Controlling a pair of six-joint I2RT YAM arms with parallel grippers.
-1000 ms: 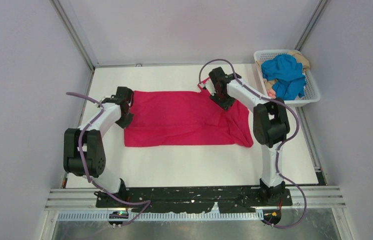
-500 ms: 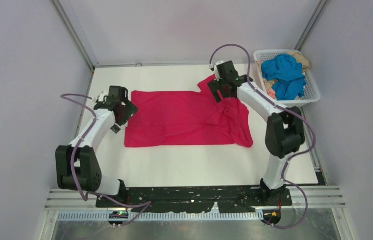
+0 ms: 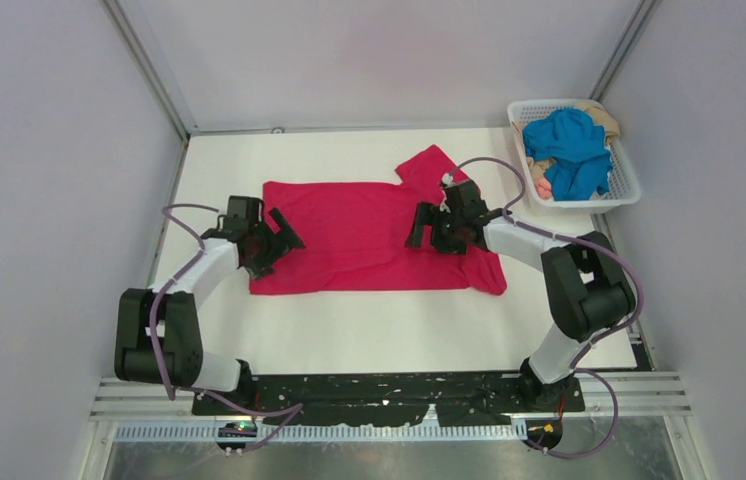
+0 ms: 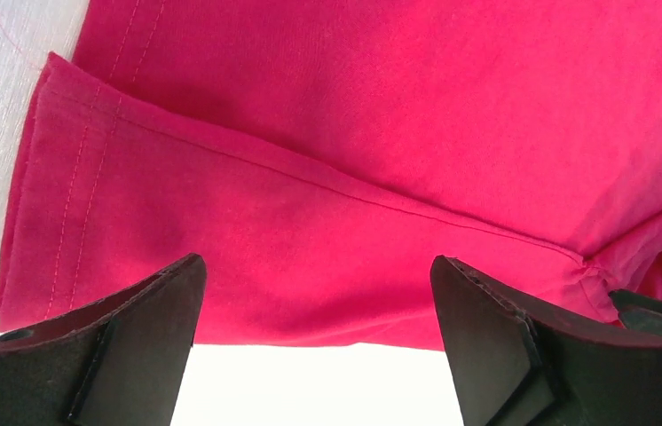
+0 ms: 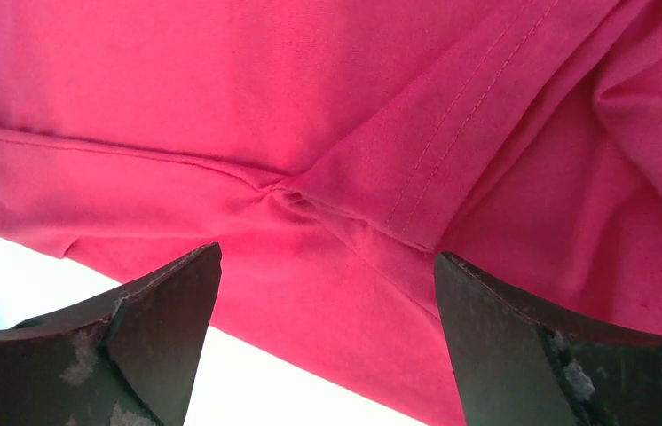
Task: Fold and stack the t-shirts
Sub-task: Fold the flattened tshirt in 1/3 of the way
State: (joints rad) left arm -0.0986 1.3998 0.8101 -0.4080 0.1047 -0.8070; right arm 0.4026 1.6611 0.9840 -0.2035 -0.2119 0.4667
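To the left of the white basket (image 3: 633, 190), the crimson-pink shirt (image 3: 359, 225) lies flat on the tabletop (image 3: 369, 330), and only its near long edge seems turned over, so I judge the folding is hardly begun. My left gripper (image 3: 284, 238) and right gripper (image 3: 417, 228) hover over it, both spread, holding nothing. Inside the basket lie the blue shirt (image 3: 569, 145) and the beige shirt (image 3: 606, 118), unfolded; no stack exists yet.
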